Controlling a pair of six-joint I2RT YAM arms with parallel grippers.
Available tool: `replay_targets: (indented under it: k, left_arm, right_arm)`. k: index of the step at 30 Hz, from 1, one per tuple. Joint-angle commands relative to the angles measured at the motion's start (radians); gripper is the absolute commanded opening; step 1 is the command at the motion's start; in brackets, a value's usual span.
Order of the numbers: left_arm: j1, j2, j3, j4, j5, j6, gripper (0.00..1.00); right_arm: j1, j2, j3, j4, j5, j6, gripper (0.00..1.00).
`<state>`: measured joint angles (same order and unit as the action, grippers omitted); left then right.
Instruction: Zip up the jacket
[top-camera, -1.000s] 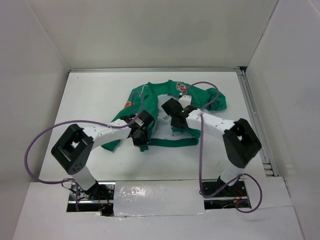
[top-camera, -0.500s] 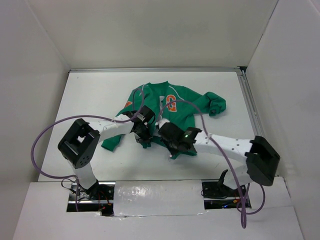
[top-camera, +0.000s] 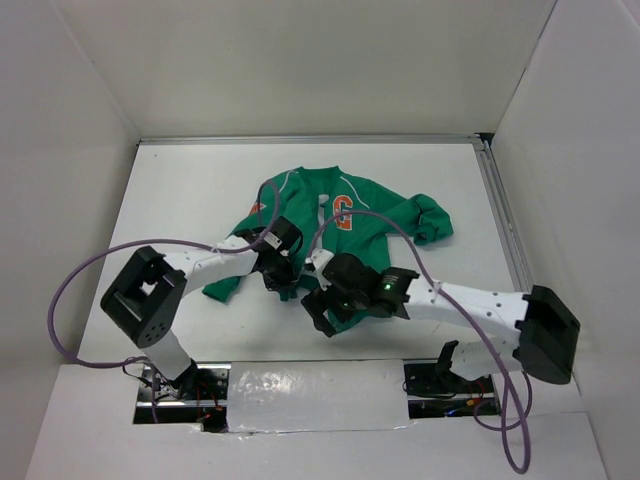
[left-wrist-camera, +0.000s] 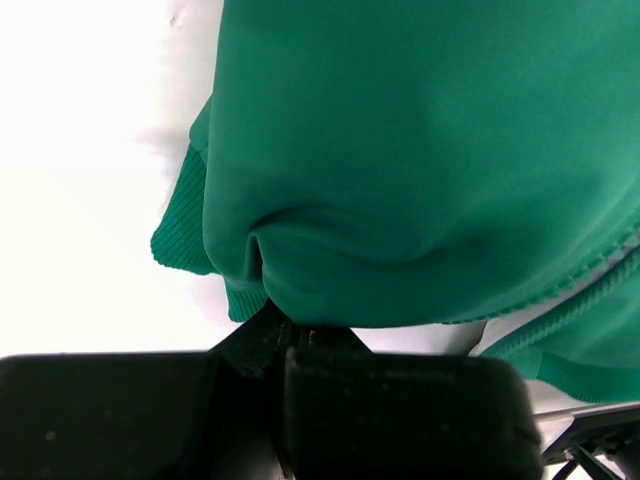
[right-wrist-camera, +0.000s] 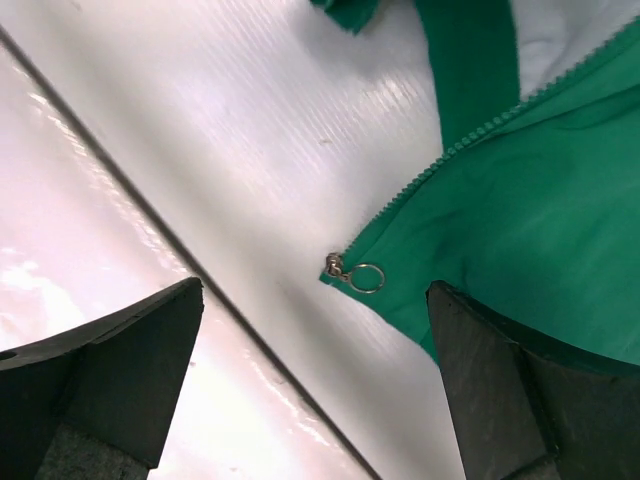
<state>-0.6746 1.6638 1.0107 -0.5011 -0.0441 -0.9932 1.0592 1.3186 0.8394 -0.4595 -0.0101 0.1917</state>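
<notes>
the jacket (top-camera: 345, 225) lies spread on the white counter (top-camera: 180, 190), collar toward the far wall, hem toward the arms, the orange patch (top-camera: 343, 211) face up. it is light, limp cloth: it will bunch and slide on the smooth counter if pulled from one point, so the hem needs pinning while the slider travels. the place to take hold is the small metal ring (right-wrist-camera: 366, 277) on the slider at the lower corner of one front panel, with the pale zipper teeth (right-wrist-camera: 470, 130) running up from it. the ring is tiny and flat to the counter, so a pinch could easily slip off. the two zipper halves look unjoined at the bottom, though the wrist view shows only part of them.

the left fingers (left-wrist-camera: 262, 332) are clenched on a fold of green cloth near the hem. the right fingers (right-wrist-camera: 120, 370) stand wide apart, grasping nothing, with the ring between them and touching neither.

half a second ago the right fingers were nearly closed at the hem; now they have sprung open. a second ago that arm lay over the bunched chest; the jacket now lies flatter. the left grip is unchanged.
</notes>
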Motion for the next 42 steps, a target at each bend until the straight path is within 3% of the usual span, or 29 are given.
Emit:
replay_targets:
  k: [1,10,19,26,33,36,37,38,39,42]
  left_arm:
    - [0.001,-0.052,-0.029,0.012,0.024,0.008,0.0]
    - [-0.008,-0.095,-0.063,0.023,0.033,0.005,0.0]
    - [-0.036,-0.13,-0.081,-0.002,0.006,-0.018,0.0]
    - [-0.042,-0.156,-0.098,-0.019,-0.014,-0.036,0.0]
    - [-0.049,-0.147,-0.081,-0.066,-0.051,-0.064,0.0]
    - [-0.051,-0.142,-0.077,-0.08,-0.06,-0.068,0.0]
    - [-0.051,-0.148,-0.077,-0.074,-0.056,-0.064,0.0]
    - [-0.051,-0.148,-0.077,-0.074,-0.056,-0.059,0.0]
    - [-0.051,-0.15,-0.077,-0.071,-0.051,-0.055,0.0]
    - [-0.051,-0.179,-0.073,-0.048,-0.039,-0.029,0.0]
  right_arm:
    - [-0.021,-0.084,-0.051,0.091,0.007,0.075,1.0]
    - [-0.028,0.039,-0.074,-0.022,0.254,0.382,0.87]
    - [-0.024,0.169,-0.089,0.041,0.294,0.451,0.85]
    - [-0.024,0.271,-0.076,0.068,0.298,0.471,0.75]
    - [-0.013,0.393,-0.053,0.047,0.251,0.485,0.53]
    - [-0.005,0.444,-0.03,0.002,0.283,0.509,0.33]
    - [-0.005,0.433,-0.026,-0.002,0.292,0.512,0.08]
    - [-0.005,0.433,-0.026,-0.002,0.298,0.512,0.08]
    - [-0.007,0.42,-0.029,-0.002,0.306,0.514,0.0]
    - [-0.019,0.306,-0.04,0.01,0.341,0.494,0.0]
